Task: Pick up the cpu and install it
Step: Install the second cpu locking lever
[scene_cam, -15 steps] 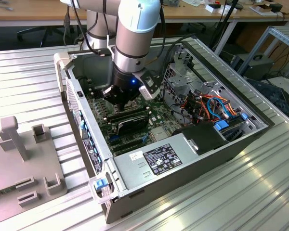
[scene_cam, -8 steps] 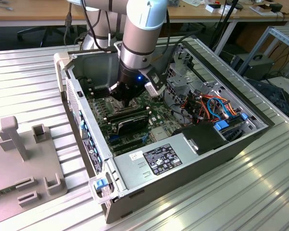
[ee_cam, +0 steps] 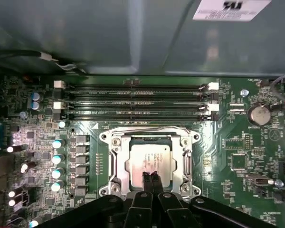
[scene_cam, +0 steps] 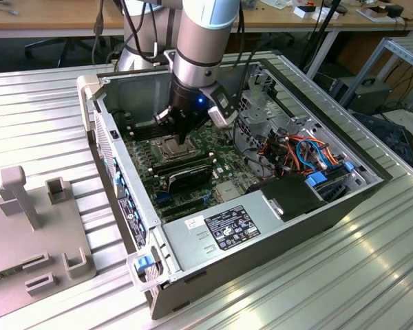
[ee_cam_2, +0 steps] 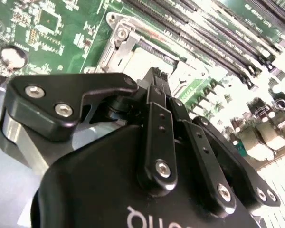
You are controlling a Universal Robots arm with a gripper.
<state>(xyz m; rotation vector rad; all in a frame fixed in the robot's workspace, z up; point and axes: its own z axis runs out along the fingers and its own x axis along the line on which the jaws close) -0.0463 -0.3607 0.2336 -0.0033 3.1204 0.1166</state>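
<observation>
My gripper [ee_cam: 151,179] jaws pinched narrow, tips at the cpu's [ee_cam: 147,160] near edge; the cpu lies flat in the socket frame [ee_cam: 115,164]. Best kept level, no sideways drag.

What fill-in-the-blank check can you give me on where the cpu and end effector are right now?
The cpu lies flat in the motherboard's ___.
The end effector is just above the cpu, its fingers ___.
The motherboard sits inside an open computer ___.
Missing words: socket; shut; case.
</observation>
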